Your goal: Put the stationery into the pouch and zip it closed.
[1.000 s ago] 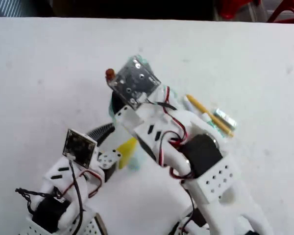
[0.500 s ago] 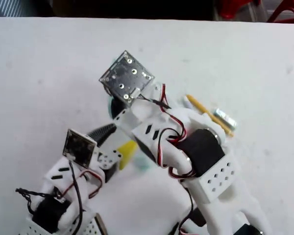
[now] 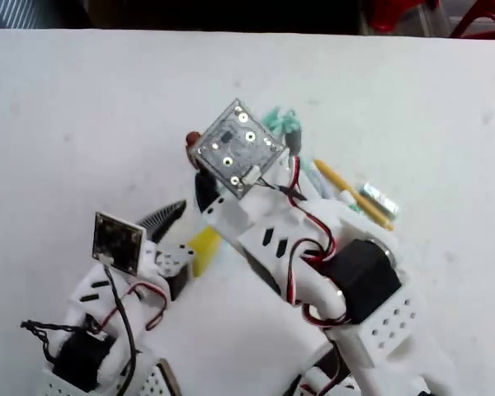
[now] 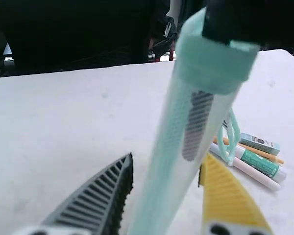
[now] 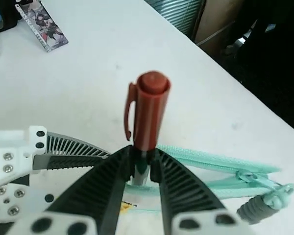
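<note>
At the pouch (image 4: 186, 127) mouth | red pen (image 5: 149, 112) is clamped upright by right gripper (image 5: 142, 166), not yet inside | left gripper (image 4: 166, 164) is set at pouch, grip cannot be told | other pens (image 3: 346, 186) are seen beside pouch | zip (image 5: 210, 164) is undone

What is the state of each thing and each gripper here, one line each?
red pen: capped, upright, clamped in the right gripper.
left gripper: open, astride the pouch.
pouch: zip looks open, raised on edge.
loose pens: lying on the table.
</note>
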